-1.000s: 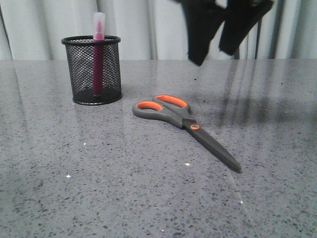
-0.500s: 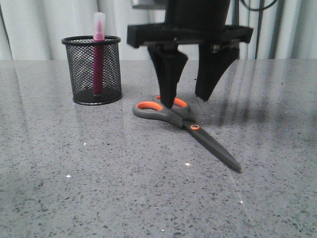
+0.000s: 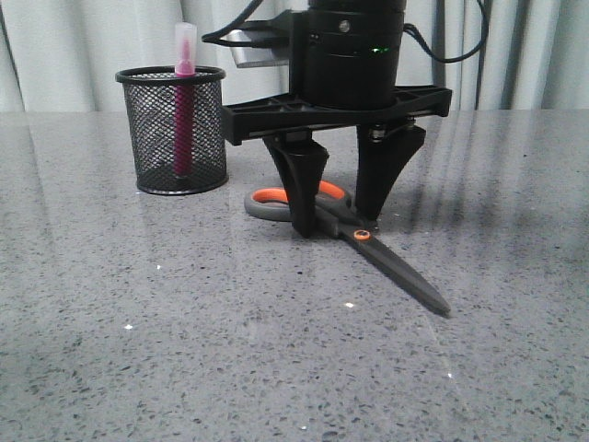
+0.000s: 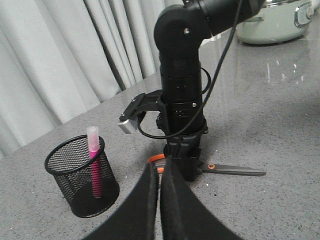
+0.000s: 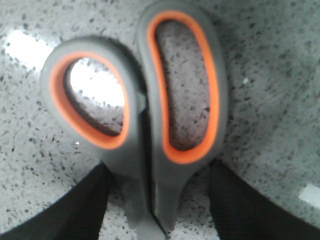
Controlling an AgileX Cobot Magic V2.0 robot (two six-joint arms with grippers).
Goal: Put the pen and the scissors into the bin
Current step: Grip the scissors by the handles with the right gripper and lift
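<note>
Right gripper (image 3: 336, 216) spread wide, straddling the grey, orange-lined scissors (image 3: 354, 232) lying flat mid-table; left gripper (image 4: 160, 200) pinched closed, empty.

Your right gripper (image 3: 336, 214) points straight down with fingers spread wide, while your left gripper (image 4: 160, 200) is closed.

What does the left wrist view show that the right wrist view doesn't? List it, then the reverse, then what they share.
Only the left wrist view shows the bin with the pen standing in it, the curtain, the pale green pot, the right arm and the shut left gripper. Only the right wrist view shows the right gripper open, its fingers on either side of the handle necks, short of contact. Both show the scissors flat on the speckled table.
</note>
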